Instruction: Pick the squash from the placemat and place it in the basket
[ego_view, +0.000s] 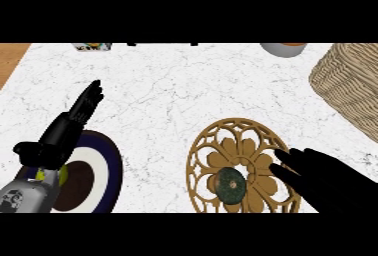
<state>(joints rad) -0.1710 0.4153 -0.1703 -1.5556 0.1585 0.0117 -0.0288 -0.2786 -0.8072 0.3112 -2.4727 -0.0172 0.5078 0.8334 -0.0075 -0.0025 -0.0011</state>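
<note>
Black right hand (325, 175), fingers straight, rests beside squash (230, 185) on placemat (240, 131).

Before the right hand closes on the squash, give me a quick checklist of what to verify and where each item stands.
1. Squash on the placemat: ok, it lies in the mat's lower middle.
2. Right hand open: ok, fingers straight, just right of the squash.
3. Fingers around the squash: not ok, no contact visible yet.
4. Basket in view: ok, at the right edge, beyond the mat.
5. Basket interior free: cannot tell, only its wall shows.
6. Left hand out of the way: ok, open above the plate at left.
</note>
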